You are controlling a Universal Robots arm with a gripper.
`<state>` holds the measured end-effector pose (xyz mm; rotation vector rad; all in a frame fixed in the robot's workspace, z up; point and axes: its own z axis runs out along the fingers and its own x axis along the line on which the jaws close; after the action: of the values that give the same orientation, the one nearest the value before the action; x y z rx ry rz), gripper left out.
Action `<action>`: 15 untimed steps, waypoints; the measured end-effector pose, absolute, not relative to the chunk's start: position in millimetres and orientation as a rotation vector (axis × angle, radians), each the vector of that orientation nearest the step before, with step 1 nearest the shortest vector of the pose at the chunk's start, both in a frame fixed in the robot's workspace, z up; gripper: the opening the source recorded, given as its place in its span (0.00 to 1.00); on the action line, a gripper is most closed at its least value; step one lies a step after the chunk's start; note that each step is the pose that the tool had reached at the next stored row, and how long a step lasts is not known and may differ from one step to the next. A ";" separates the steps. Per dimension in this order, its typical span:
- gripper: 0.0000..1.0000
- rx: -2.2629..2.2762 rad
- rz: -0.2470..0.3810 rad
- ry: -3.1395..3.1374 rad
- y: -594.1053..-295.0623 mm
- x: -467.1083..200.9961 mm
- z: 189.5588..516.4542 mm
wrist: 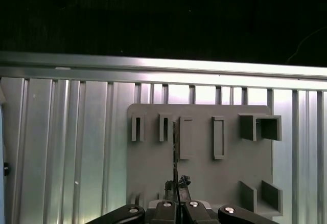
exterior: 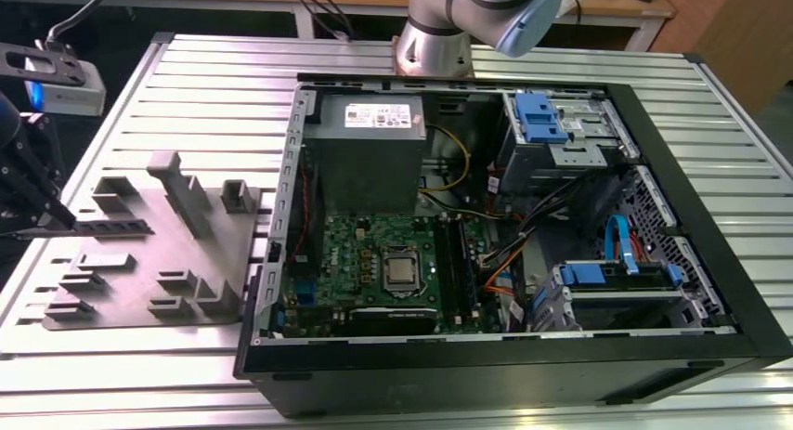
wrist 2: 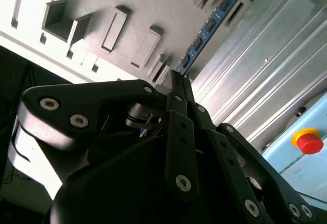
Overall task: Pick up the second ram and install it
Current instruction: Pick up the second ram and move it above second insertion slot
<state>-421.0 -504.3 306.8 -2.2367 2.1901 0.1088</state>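
The second ram (exterior: 114,228) is a thin dark stick held on edge above the grey fixture plate (exterior: 136,291), at the exterior view's left. My gripper (exterior: 56,228) is at the stick's outer end. In the second wrist view the two fingers meet on the near end of the ram (wrist 2: 204,32), whose far end is free above the grey blocks; the gripper (wrist 2: 176,81) is shut on it. The first wrist view shows the ram (wrist: 174,147) edge-on, running straight out from the gripper (wrist: 176,201). The motherboard's black slots (exterior: 454,263) lie inside the open computer case.
The open black computer case (exterior: 694,263) fills the middle and the exterior view's right, with a power supply (exterior: 371,142), drive cages and cables inside. Grey upright blocks (exterior: 186,193) stand on the fixture plate. A camera (exterior: 56,77) hangs above the gripper. A red button (wrist 2: 309,142) sits nearby.
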 end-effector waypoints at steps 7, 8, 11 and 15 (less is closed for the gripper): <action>0.08 -2.235 0.108 2.188 -504.3 -421.0 320.4; 0.08 -2.234 0.107 2.187 -504.3 -421.0 322.7; 0.08 -2.233 0.105 2.187 -504.3 -421.0 331.2; 0.08 -2.232 0.101 2.185 -504.2 -421.0 340.9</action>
<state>-421.0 -504.2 340.9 -2.2317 2.1846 0.1014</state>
